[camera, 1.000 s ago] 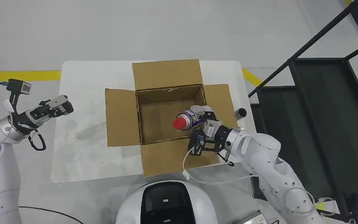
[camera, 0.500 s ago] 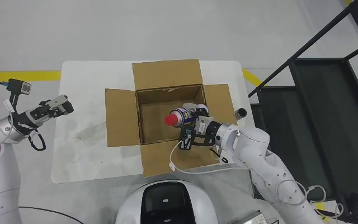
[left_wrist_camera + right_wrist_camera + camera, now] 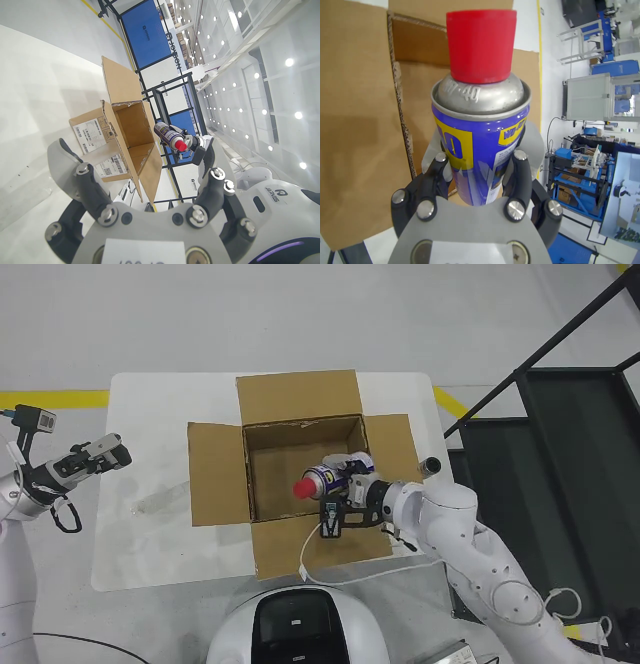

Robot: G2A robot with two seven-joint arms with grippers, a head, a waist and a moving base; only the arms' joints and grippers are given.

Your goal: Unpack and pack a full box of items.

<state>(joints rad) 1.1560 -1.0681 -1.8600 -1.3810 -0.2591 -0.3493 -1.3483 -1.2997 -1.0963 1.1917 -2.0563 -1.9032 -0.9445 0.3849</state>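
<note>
The spray can (image 3: 480, 140) over the box (image 3: 300, 394) is blue with yellow blocks, a bare silver shoulder and a ribbed red cap (image 3: 480, 42). Box is plain brown cardboard, white labels (image 3: 87, 128) with black print on its outside. White table (image 3: 150, 424) under the box, yellow floor stripe (image 3: 55, 398) beyond it.

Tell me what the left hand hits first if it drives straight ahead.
Probably the cardboard box, at its labelled near side wall; the left hand is open and aimed at it, though depth is unclear.
</note>
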